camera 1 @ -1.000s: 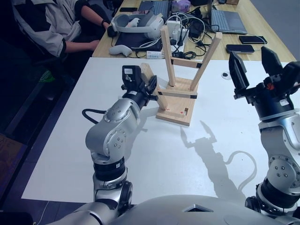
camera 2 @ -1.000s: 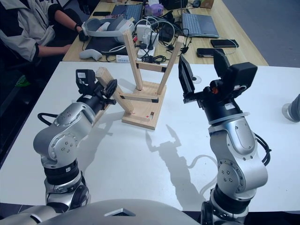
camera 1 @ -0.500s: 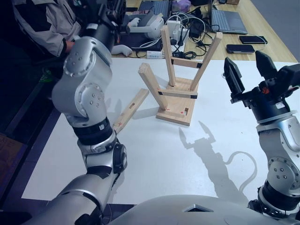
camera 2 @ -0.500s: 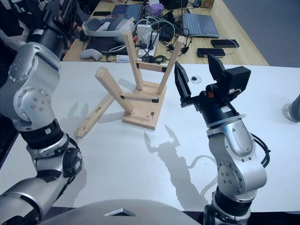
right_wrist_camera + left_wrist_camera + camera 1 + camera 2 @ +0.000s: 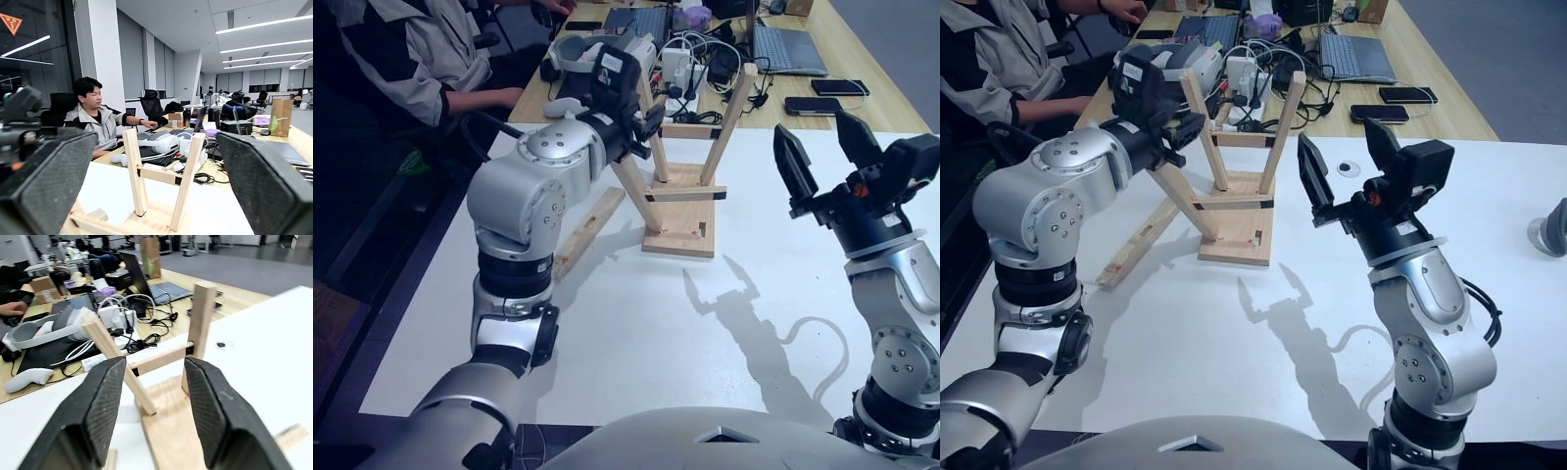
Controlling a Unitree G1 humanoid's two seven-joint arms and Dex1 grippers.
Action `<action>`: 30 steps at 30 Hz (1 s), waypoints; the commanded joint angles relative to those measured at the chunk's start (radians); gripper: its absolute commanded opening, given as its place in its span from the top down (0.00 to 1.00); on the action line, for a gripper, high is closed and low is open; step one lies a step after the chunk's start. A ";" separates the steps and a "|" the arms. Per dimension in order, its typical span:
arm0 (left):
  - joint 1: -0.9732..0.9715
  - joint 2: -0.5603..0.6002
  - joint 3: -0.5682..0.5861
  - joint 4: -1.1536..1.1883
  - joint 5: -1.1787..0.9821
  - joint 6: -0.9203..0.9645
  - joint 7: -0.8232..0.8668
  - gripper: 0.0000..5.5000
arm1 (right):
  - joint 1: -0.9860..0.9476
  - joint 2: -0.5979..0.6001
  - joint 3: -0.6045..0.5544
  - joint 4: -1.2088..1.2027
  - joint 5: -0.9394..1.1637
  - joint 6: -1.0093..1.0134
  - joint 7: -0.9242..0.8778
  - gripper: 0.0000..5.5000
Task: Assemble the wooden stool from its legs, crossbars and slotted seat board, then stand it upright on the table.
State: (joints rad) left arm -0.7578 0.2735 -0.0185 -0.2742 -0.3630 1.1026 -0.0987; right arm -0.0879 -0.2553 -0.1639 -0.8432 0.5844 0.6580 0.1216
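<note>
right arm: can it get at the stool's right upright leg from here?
Probably yes. The right gripper is open beside the upturned stool, with nothing between it and that leg. The left gripper is at the stool's opposite side.

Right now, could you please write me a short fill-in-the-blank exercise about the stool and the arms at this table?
1. The stool rests on its seat board, with its fitted legs pointing ____.
2. A loose leg lies flat on the table, on the robot's ____ side of the stool.
3. The right pincer hovers above the table with its fingers ____.

Missing words: up; left; open.
</note>
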 commanded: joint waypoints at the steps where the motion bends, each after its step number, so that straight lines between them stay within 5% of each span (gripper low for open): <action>1: -0.092 -0.028 0.103 0.035 0.015 -0.089 0.038 0.60 | -0.014 -0.014 0.009 0.012 0.015 0.019 -0.003 0.17; 9: -0.128 0.047 0.179 0.025 -0.042 -0.018 -0.051 0.60 | -0.002 -0.018 0.002 -0.003 0.030 0.027 -0.022 0.17; 14: 0.053 0.115 -0.108 -0.019 -0.076 0.206 -0.163 0.60 | -0.006 -0.029 0.003 -0.001 0.046 0.037 -0.021 0.17; 17: 0.090 0.088 -0.164 -0.006 -0.032 0.178 -0.134 0.60 | -0.008 -0.034 0.004 -0.001 0.054 0.041 -0.025 0.17; 24: -0.093 -0.058 0.168 0.080 0.008 -0.161 0.034 0.60 | -0.002 -0.034 0.008 0.002 0.067 0.037 -0.032 0.17; 30: -0.036 0.140 0.298 0.105 0.047 -0.173 0.003 0.60 | -0.007 -0.035 -0.020 0.026 0.074 0.036 -0.038 0.17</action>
State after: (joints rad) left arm -0.8360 0.3511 0.2479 -0.1823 -0.3251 0.9175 -0.0745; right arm -0.0878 -0.2851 -0.1705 -0.8246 0.6446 0.6889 0.0947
